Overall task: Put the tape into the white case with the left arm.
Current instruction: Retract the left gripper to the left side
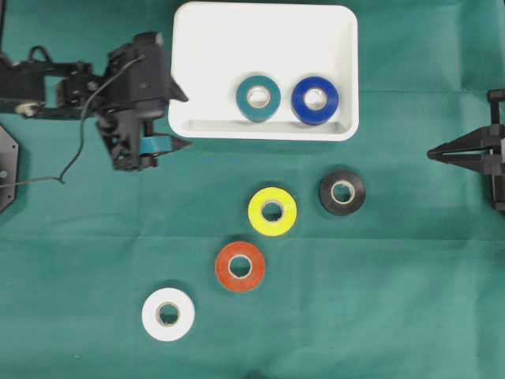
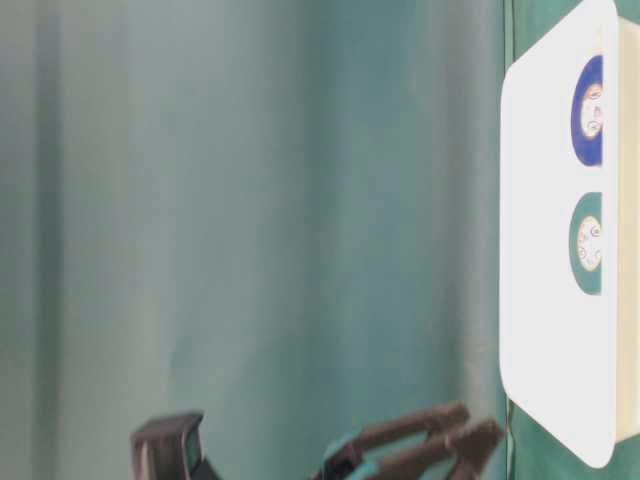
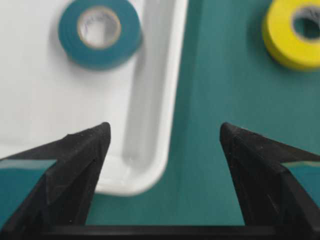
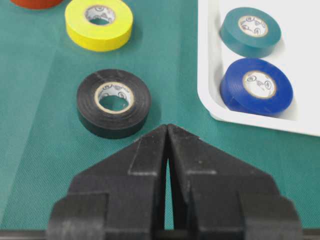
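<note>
The white case [image 1: 264, 24] lies at the top middle with a teal tape roll [image 1: 258, 97] and a blue roll [image 1: 315, 100] inside it. On the green cloth lie yellow [image 1: 272, 211], black [image 1: 342, 192], red [image 1: 240, 266] and white [image 1: 168, 314] tape rolls. My left gripper [image 1: 189, 121] with teal bands hovers at the case's left edge, open and empty. In the left wrist view its jaws [image 3: 164, 127] stand wide over the case's corner [image 3: 150, 170], with the teal roll [image 3: 100, 32] ahead. My right gripper [image 1: 432, 154] rests at the right edge, shut and empty.
In the right wrist view the black roll [image 4: 114, 102] lies just ahead of the shut fingertips [image 4: 167, 127], the yellow roll [image 4: 99, 22] is farther on, and the case rim [image 4: 207, 75] stands to the right. Green cloth covers the table.
</note>
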`<state>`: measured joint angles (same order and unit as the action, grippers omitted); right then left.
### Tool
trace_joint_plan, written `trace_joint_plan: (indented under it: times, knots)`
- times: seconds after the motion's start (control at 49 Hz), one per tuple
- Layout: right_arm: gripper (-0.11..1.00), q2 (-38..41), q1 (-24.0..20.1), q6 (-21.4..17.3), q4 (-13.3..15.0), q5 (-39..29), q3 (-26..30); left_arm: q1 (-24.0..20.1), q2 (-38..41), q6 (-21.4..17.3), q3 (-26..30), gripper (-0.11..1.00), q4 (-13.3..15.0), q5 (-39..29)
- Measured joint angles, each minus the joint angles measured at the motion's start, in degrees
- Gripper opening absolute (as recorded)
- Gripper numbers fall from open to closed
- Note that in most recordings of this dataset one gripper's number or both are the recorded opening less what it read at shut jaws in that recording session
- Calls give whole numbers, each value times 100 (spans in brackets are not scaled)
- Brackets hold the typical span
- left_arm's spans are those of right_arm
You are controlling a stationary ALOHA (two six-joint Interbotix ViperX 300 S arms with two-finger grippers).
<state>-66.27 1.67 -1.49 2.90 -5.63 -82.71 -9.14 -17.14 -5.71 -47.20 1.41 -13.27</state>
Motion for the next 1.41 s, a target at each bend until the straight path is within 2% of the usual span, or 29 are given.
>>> trace_joint_plan:
  times: [0.408, 0.776, 1.144, 1.409]
  knots:
    - [-9, 0, 0, 9, 0, 9, 9, 185, -1090, 0, -1002, 87, 0, -26]
    - [-9, 0, 0, 0, 0, 9, 0, 387, -1310, 9, -1187, 87, 0, -26]
    - [-9, 0, 0, 0, 0, 9, 0, 1107, -1450, 0, -1415, 87, 0, -167]
    - [-9, 0, 0, 0, 0, 9, 0, 1617, -1749, -9, -1521, 87, 0, -712]
